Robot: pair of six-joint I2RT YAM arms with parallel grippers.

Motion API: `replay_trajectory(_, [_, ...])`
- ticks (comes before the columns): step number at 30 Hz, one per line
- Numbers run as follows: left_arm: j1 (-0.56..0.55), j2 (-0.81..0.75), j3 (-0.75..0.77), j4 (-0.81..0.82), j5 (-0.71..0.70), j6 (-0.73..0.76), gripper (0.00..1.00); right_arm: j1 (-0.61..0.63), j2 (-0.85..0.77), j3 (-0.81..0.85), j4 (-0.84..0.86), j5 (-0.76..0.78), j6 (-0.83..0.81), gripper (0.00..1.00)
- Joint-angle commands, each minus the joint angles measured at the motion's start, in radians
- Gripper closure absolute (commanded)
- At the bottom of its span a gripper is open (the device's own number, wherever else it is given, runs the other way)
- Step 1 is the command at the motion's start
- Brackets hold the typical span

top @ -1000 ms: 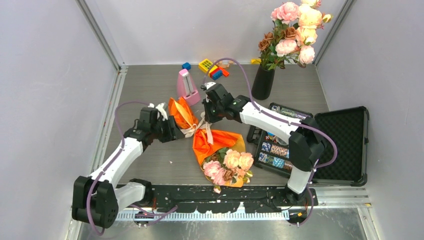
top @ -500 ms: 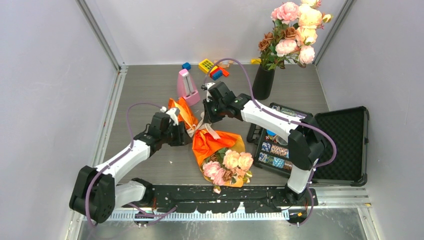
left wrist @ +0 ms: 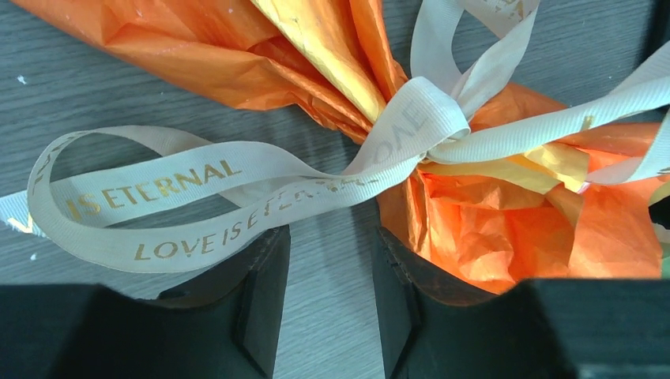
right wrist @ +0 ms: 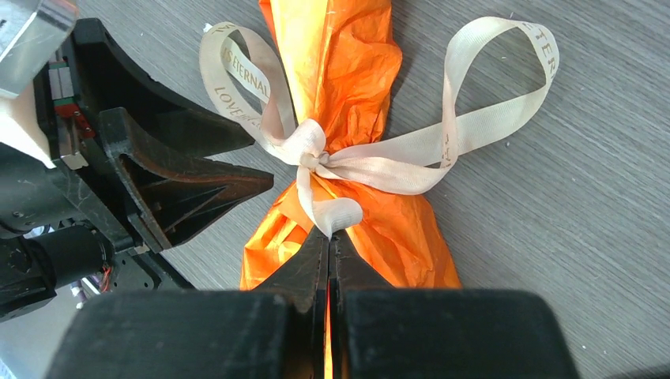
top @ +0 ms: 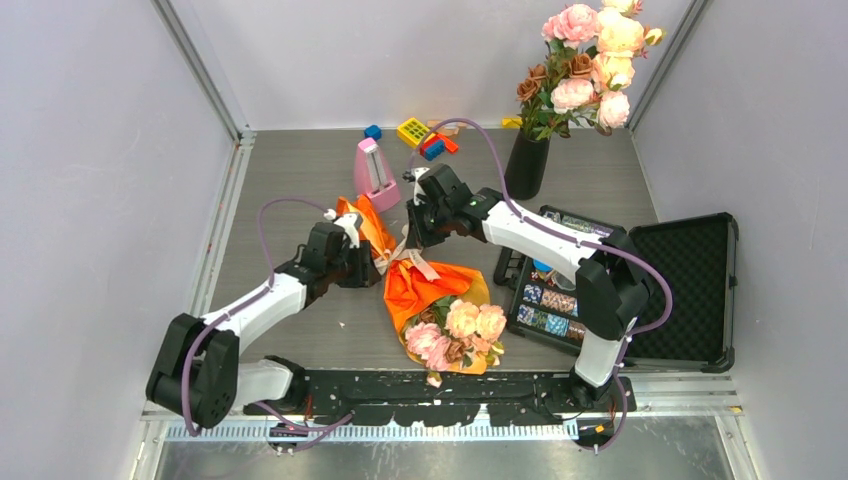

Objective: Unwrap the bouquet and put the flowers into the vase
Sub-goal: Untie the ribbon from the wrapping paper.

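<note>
The bouquet [top: 430,285] lies on the table, its orange paper [right wrist: 348,71] tied at the neck with a cream ribbon [left wrist: 411,126]. Its pink and peach flowers [top: 458,328] point toward the near edge. My right gripper [right wrist: 329,235] is shut on a short tail of the ribbon [right wrist: 336,215] just below the knot. My left gripper [left wrist: 329,253] is open, low over the table at the bouquet's left side. A lettered ribbon loop [left wrist: 158,189] lies just beyond its left finger [left wrist: 261,300], and the paper touches the right one. The black vase [top: 527,165] stands at the back right with roses in it.
A pink metronome [top: 375,175] stands just behind the bouquet's tail. Coloured bricks [top: 425,140] lie at the back. To the right are a tray of small items [top: 545,295] and an open black case [top: 690,290].
My left arm has moved right, up to the bouquet's tied neck, and its jaws have narrowed a little. The right gripper has stayed shut at the ribbon.
</note>
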Motion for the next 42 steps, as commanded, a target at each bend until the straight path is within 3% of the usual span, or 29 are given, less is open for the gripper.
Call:
replay_trajectory(1, [-0.002, 0.033, 0.042, 0.085, -0.004, 0.047, 0.56, -0.007, -0.017, 0.000, 0.039, -0.031, 0.008, 1.00])
replay_trajectory(26, [-0.002, 0.137, 0.019, 0.238, 0.061, 0.092, 0.62, -0.046, -0.028, -0.009, 0.041, -0.053, 0.015, 1.00])
replay_trajectory(35, [-0.004, 0.161, 0.016, 0.241, 0.056, 0.103, 0.57, -0.050, -0.019, 0.003, 0.041, -0.074, 0.006, 1.00])
replay_trajectory(42, [-0.011, 0.166, 0.016, 0.240, 0.045, 0.106, 0.61, -0.050, -0.003, 0.029, 0.011, -0.078, -0.018, 1.00])
